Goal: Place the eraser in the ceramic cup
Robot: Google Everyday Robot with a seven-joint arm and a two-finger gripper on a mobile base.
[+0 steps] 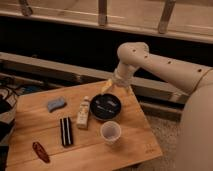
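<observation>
Single view only, set high and looking down at an angle across the small light-brown wooden table (pixel 35 125), near enough to fill the lower frame with it. Faces the dark wall (pixel 60 47) beyond. Takes in the cream robot arm (pixel 165 67) from the right, with the gripper (pixel 107 87) above the table's far edge, just behind the wide black bowl (pixel 106 107).

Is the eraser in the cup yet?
Out: the eraser lies on the table, left of the ceramic cup; the gripper hangs above the bowl.
</observation>
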